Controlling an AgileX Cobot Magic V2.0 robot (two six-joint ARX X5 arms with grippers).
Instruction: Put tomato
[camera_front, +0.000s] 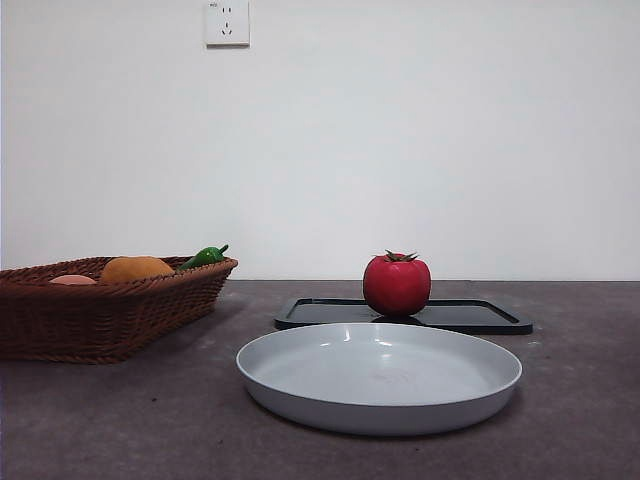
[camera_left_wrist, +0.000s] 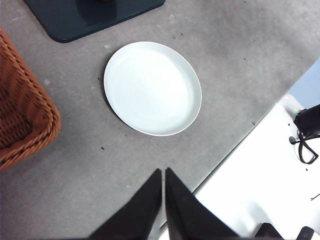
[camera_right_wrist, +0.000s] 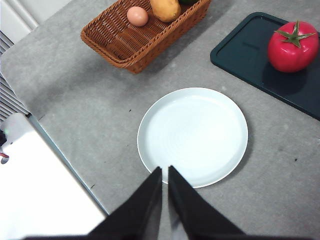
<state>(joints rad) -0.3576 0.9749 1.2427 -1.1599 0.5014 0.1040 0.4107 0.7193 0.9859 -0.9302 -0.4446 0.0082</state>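
Resting: glossy round tomato (camera_front: 397, 286) on flat dark tray (camera_front: 480, 316).

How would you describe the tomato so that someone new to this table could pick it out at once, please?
Find the white plate in the middle of the grey table; just behind it lies a dark flat tray. The tomato stands on that tray, glossy red with a green leafy stem, unlike the orange fruit and green pepper in the wicker basket.

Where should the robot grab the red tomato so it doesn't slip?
Probably around its round middle, coming straight down from above. The tomato stands upright on the dark tray with its green stem on top, and nothing crowds its sides. Jaws closing just below the stem, across the widest part, should hold it best.
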